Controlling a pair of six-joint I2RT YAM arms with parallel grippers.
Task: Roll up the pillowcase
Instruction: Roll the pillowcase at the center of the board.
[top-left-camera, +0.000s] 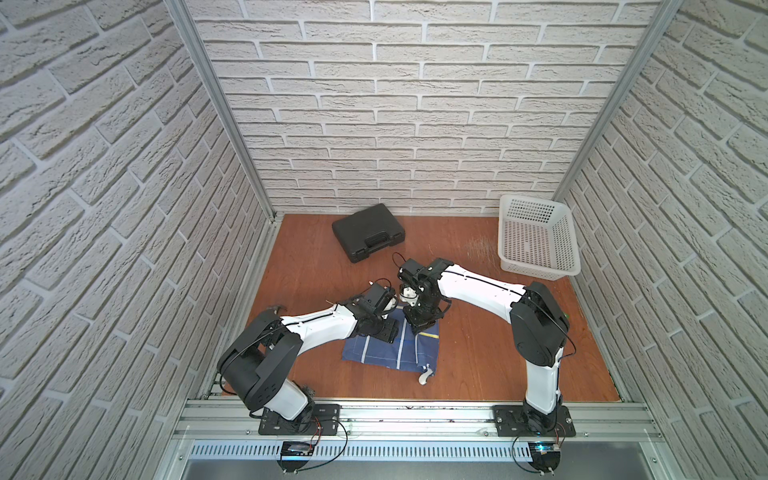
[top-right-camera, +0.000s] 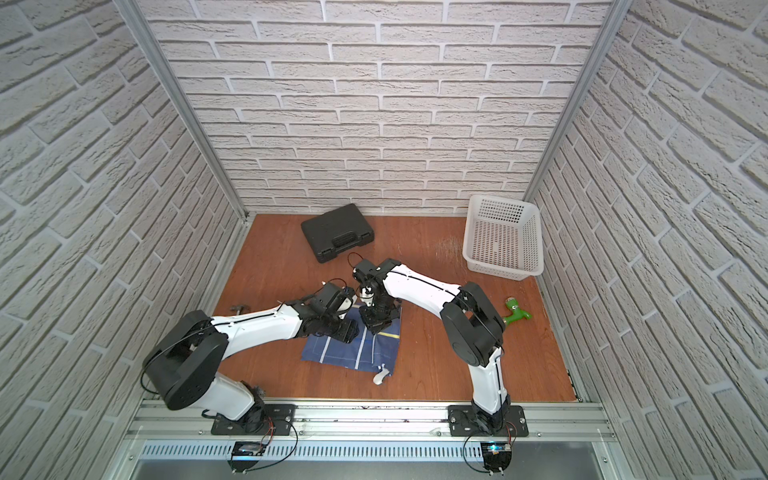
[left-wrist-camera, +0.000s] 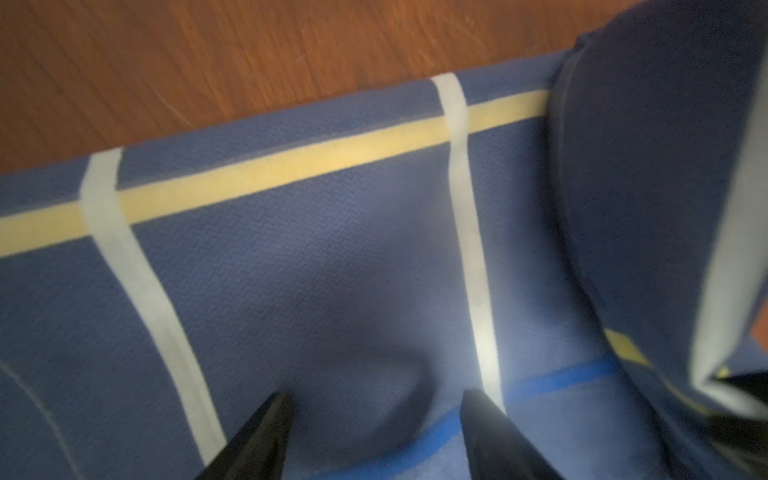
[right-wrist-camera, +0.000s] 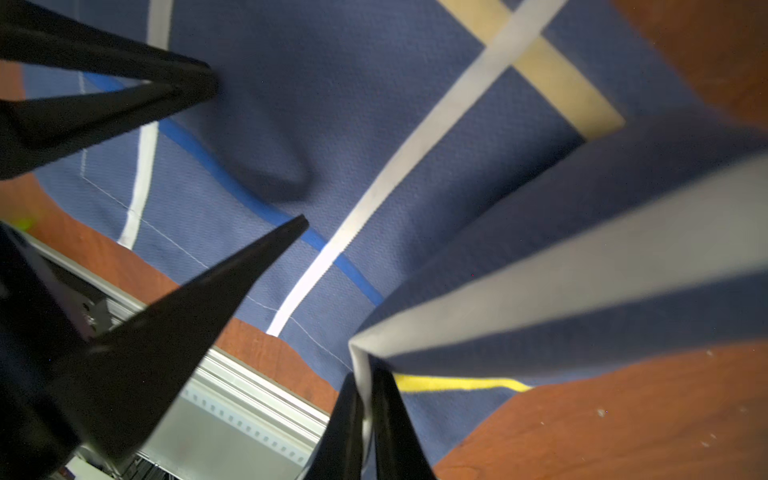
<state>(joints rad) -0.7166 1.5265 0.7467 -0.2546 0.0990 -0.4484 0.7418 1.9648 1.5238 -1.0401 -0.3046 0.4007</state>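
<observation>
Starting the roll is the step in hand, judging by how the cloth lies. The pillowcase (top-left-camera: 390, 349) rests mostly flat on the wooden counter (top-left-camera: 478, 365), between the two arms. No rolled section is visible yet.

The right gripper (right-wrist-camera: 363, 374) is pinched nearly closed on a fold at the pillowcase's right side, and that flap stands raised off the rest of the cloth. The left gripper (left-wrist-camera: 374, 399) has its jaws spread wide and holds nothing. Its tips sit at the fabric surface beside the raised flap, short of the yellow stripe (left-wrist-camera: 291, 166).

The next move probably calls for the raised edge to be carried over toward the left side and tucked tight. The left gripper would need to take the same edge so that both ends turn evenly.

Surroundings, all placed from the pillowcase:
- A black case (top-left-camera: 368, 237) lies beyond the far edge, well apart.
- A white basket (top-left-camera: 565, 232) stands beyond the far right corner, well apart.
- A green toy (top-right-camera: 515, 313) lies to the right, past the right arm.
- A white tag (top-left-camera: 426, 374) protrudes at the near right corner.

Nothing blocks the roll path. The two grippers work close together, so contact between them is the likelier risk.
</observation>
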